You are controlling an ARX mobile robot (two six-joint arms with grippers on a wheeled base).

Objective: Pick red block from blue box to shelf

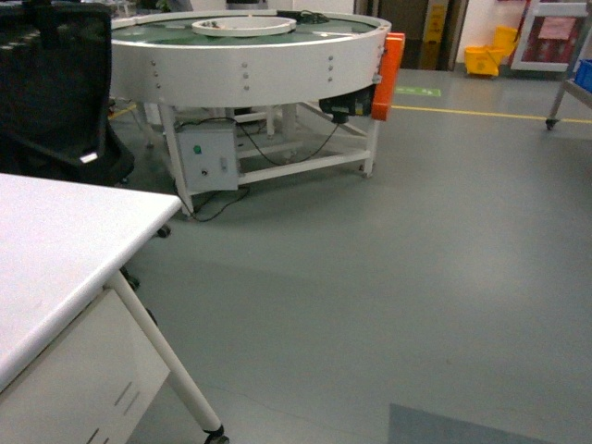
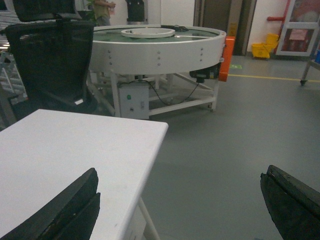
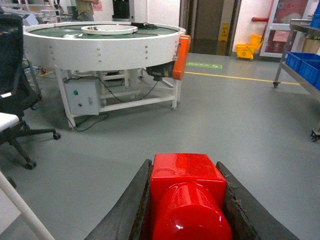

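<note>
Red block [image 3: 189, 197]: clamped between the right gripper [image 3: 187, 220] and its two dark fingers [image 3: 127, 210], stud facing the wrist camera, carried above the grey floor [image 3: 240, 125]; already out of its box.
Right fingers: narrow, pressed against both side faces of the block.
Left gripper [image 2: 182, 210]: fingers [image 2: 65, 210] spread wide with nothing between them, hanging over the edge of the white table [image 2: 75, 150].
Step in hand, as I judge it: carrying the block across to the shelf.
Doing it well: keep the squeeze steady and the wrist level while the base rolls, since the block is glossy and held only by its sides; swing toward the right, where the rack stands, and keep the idle arm tucked clear of the table edge.
Blue box: not in view from any camera, so what it holds cannot be told.
Shelf [image 3: 300, 75]: steel rail and post at the far right of the right wrist view, a caster [image 3: 275, 85] on the floor.
Dark blue crates [image 3: 305, 62]: on that rack; their contents are hidden.
Round conveyor [image 1: 250, 55]: far left, a white ring [image 1: 243, 25] lying on top.
Yellow mop bucket [image 1: 490, 57]: by the back wall, inside not visible.
</note>
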